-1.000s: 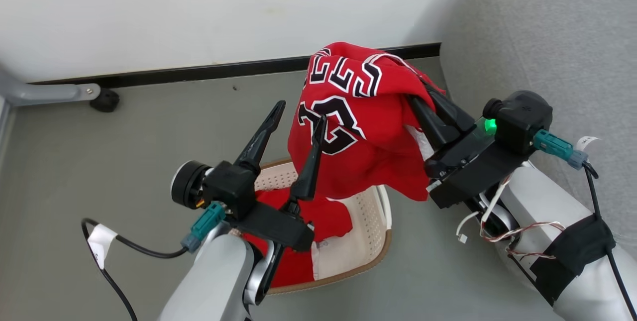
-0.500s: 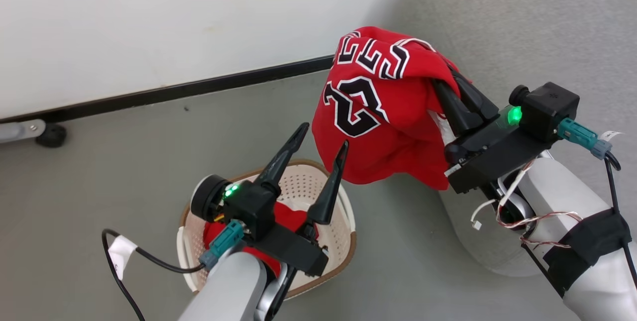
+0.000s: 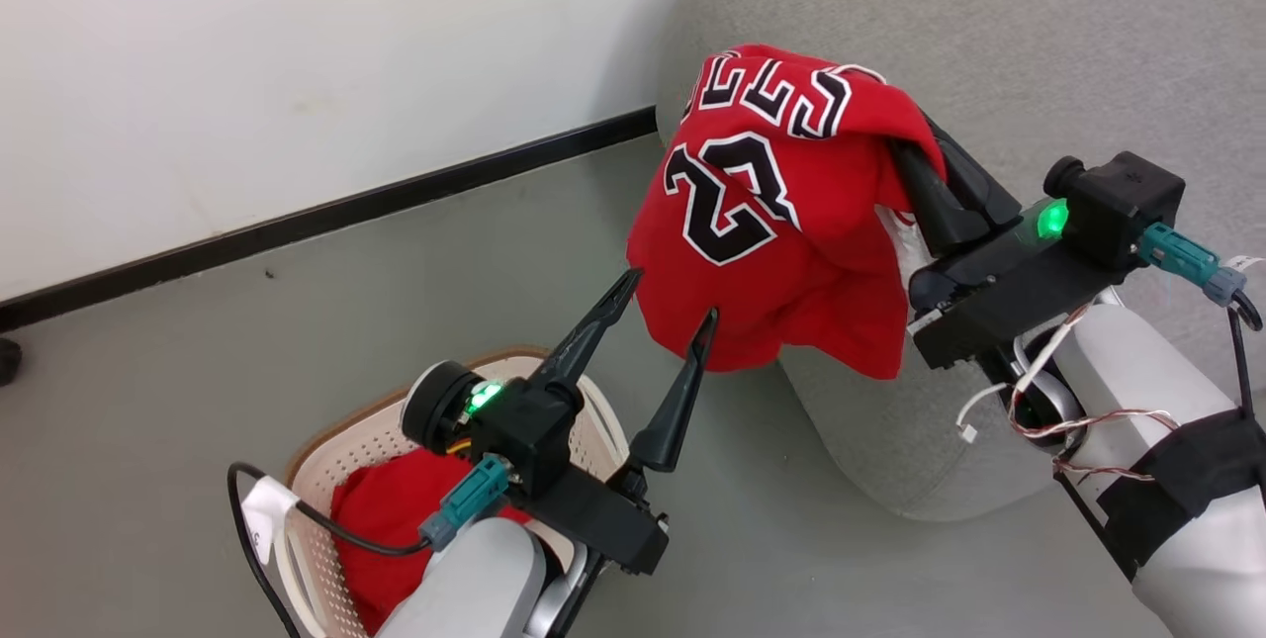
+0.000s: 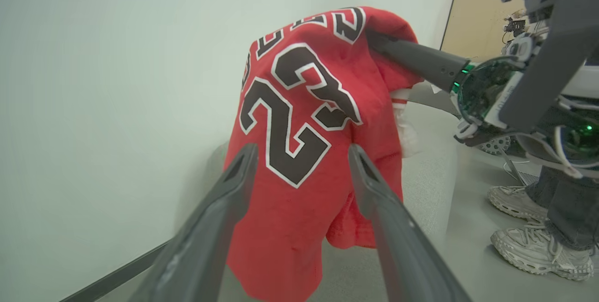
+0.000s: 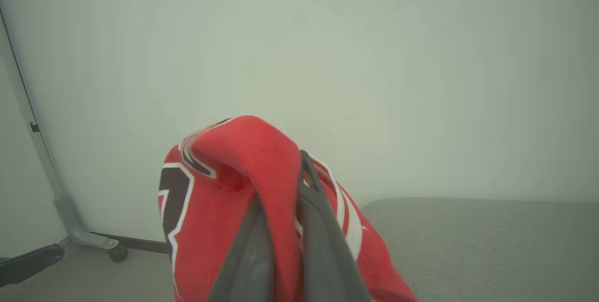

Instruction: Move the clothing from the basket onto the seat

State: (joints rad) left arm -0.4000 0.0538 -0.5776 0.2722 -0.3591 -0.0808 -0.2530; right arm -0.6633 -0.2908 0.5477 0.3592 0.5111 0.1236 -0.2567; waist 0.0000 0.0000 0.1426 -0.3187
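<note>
A red jersey (image 3: pixel 771 223) with a black "23" hangs in the air from my right gripper (image 3: pixel 925 168), which is shut on its upper fold. The cloth dangles over the rounded corner of the light-grey seat (image 3: pixel 989 45). My left gripper (image 3: pixel 673 297) stands open just below and left of the jersey's hem, with nothing between its fingers. The cream basket (image 3: pixel 326 440) sits on the floor at lower left, with another red garment (image 3: pixel 386 519) inside, partly hidden by my left arm. The left wrist view shows the jersey (image 4: pixel 304 105) beyond my open left gripper (image 4: pixel 303 148). In the right wrist view the jersey (image 5: pixel 224 189) drapes over my right gripper (image 5: pixel 290 185).
A white wall with a black skirting board (image 3: pixel 326 213) runs behind the grey floor. A person's pale shoes (image 4: pixel 538 246) stand on the floor by the seat. A grey metal leg with a castor (image 5: pixel 89 241) stands near the wall.
The head camera has turned right, so the basket sits lower left in the picture. The right gripper has carried the jersey from over the basket to over the seat's corner. The left gripper stayed open.
</note>
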